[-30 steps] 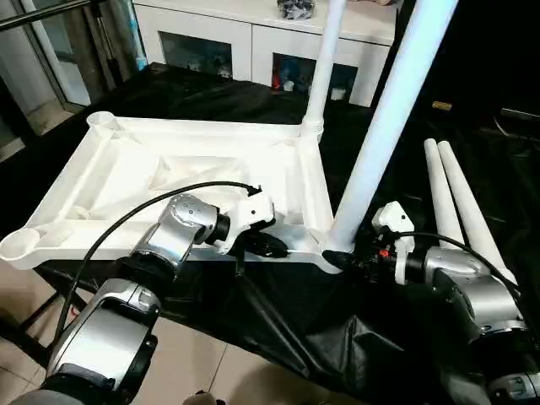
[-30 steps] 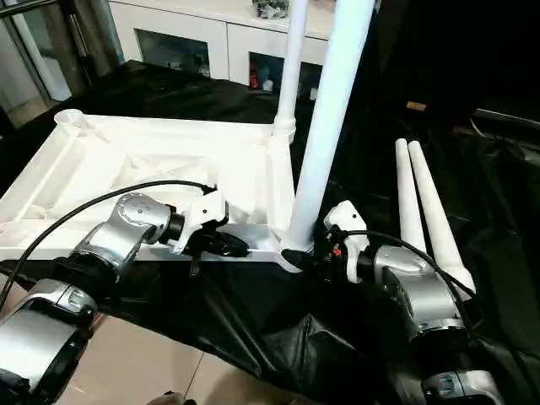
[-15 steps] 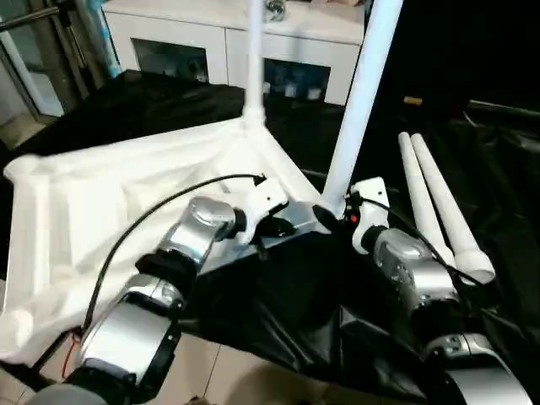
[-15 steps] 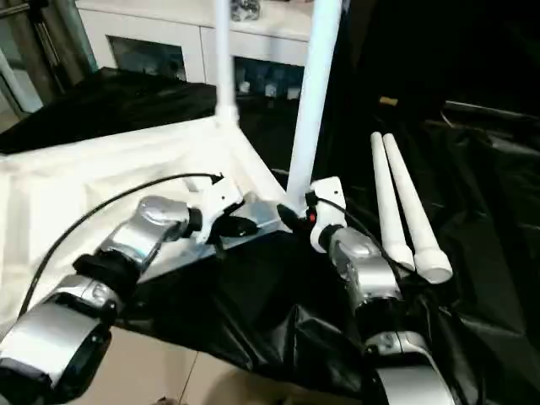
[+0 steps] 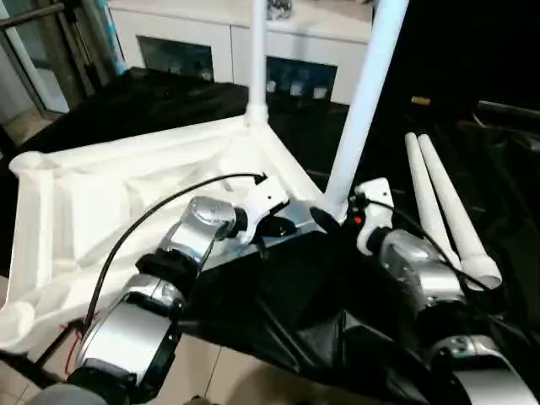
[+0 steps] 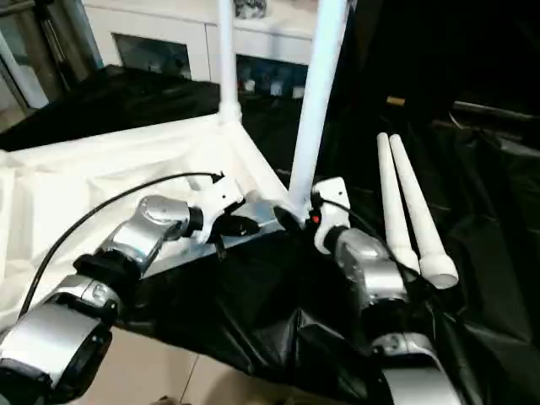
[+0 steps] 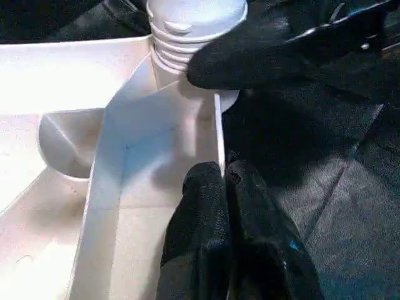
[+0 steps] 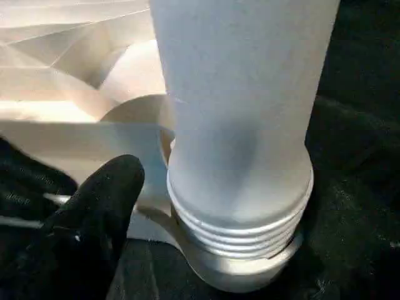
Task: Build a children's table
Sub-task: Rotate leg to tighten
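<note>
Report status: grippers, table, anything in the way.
Left gripper shut on tabletop rim. Right gripper at near leg's base, state unclear. Two legs standing, two loose legs on the cloth. Nothing blocking.

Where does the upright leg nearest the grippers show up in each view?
Left eye view: the near leg rises right of centre to the top edge.
Right eye view: the leg stands just right of centre.
Left wrist view: its ribbed foot is at the top.
Right wrist view: the leg is large, across the middle.
Shared landmark: the tabletop corner holding it.
</note>
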`<state>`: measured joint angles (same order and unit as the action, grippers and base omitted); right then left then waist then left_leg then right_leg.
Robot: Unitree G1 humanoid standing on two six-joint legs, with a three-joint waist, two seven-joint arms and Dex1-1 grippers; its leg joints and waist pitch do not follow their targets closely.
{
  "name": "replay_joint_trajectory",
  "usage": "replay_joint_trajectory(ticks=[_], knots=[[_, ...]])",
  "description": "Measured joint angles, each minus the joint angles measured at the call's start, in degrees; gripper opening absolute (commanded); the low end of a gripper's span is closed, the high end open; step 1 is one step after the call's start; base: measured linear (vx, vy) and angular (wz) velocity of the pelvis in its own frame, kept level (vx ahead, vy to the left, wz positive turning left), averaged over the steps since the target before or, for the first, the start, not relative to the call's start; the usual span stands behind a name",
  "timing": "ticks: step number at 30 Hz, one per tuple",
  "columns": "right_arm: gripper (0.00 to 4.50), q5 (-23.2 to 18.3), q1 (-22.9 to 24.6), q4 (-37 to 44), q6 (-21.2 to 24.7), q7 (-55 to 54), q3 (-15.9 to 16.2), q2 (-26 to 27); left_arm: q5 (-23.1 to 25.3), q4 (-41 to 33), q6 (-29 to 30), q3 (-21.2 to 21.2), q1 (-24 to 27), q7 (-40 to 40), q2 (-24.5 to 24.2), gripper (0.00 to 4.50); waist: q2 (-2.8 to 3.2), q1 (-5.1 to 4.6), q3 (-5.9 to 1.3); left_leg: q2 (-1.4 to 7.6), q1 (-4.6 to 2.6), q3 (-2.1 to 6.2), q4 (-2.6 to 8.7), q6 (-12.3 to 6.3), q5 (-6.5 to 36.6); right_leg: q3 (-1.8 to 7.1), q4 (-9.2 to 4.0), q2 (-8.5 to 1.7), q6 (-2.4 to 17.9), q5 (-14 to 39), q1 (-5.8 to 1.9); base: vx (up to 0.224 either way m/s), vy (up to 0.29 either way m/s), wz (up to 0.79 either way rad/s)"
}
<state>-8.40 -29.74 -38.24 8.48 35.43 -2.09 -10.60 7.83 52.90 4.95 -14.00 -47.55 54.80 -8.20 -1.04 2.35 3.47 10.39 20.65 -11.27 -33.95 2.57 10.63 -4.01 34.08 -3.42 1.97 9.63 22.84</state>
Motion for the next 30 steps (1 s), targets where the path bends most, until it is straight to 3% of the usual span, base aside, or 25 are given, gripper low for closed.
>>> replay_joint_trajectory(ticks=[3, 5, 6, 18, 30], knots=[[4.26, -0.08, 0.73, 1.21, 0.30, 2.24, 0.36, -0.84, -0.17, -0.51, 0.81, -0.02, 0.00, 0.16, 0.33, 0.60, -0.01, 0.16, 0.00, 0.00, 0.06, 0.00, 0.00, 0.00, 0.00, 0.01, -0.04, 0.00, 0.00, 0.00, 0.02, 0.000, 0.000, 0.00], [4.26, -0.52, 1.03, 2.36, 0.87, 4.06, 1.27, -0.82, -0.13, -0.64, 0.94, -0.35, -0.05, -0.16, 1.31, 0.60, -0.01, -0.12, 0.00, 0.00, 0.23, 0.00, 0.00, -0.01, 0.01, 0.01, -0.04, 0.00, 0.00, 0.00, 0.17, 0.000, 0.000, 0.00], [4.26, -0.67, 1.07, 2.79, 0.96, 4.61, 1.62, -0.84, -0.08, -0.64, 0.95, -0.50, -0.09, -0.52, 1.72, 0.82, -0.01, -0.27, 0.01, 0.00, 0.29, 0.00, 0.00, -0.01, 0.01, 0.00, -0.04, 0.00, 0.00, 0.00, 0.24, 0.000, 0.000, 0.00], [4.26, -1.04, 2.12, 5.20, 2.22, 6.47, 2.07, -1.32, 0.49, -0.85, 1.31, -0.99, -0.31, -1.10, 0.66, 0.82, 0.00, -0.29, 0.01, 0.03, 0.38, 0.01, 0.06, -0.03, 0.01, -0.06, -0.03, 0.01, 0.00, 0.00, 0.35, 0.000, 0.000, 0.00], [4.26, -1.05, 2.25, 5.54, 2.63, 7.02, 2.48, -1.81, 0.28, -7.15, 4.06, -1.72, 3.26, 2.96, -4.05, 0.82, -0.09, -0.37, 0.06, 0.03, 0.36, 0.00, 0.03, -0.02, 0.00, -0.03, -0.02, 0.01, 0.00, 0.00, 0.33, 0.000, 0.000, 0.00]])
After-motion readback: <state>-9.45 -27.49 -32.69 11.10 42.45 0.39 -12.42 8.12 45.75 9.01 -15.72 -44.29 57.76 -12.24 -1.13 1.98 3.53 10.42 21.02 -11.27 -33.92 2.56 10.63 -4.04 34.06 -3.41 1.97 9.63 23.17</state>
